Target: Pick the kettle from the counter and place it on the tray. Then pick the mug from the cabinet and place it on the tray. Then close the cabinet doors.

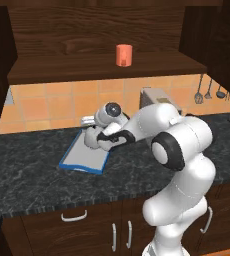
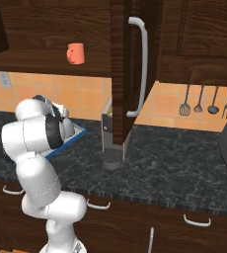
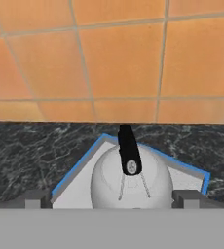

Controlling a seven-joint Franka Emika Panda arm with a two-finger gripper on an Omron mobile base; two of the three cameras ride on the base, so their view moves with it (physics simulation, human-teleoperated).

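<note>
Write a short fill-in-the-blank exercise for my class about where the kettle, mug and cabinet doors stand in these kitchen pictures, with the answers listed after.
1. The kettle sits on the ____, which has a blue rim.
2. The orange-red mug stands on the shelf inside the ____.
3. The cabinet door with the long silver handle stands ____.
4. The wall behind the counter is covered in ____ tiles.

Missing words: tray; cabinet; open; orange

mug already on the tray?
No, in the left base view the mug stands on the cabinet shelf, well above the tray on the counter.
</note>
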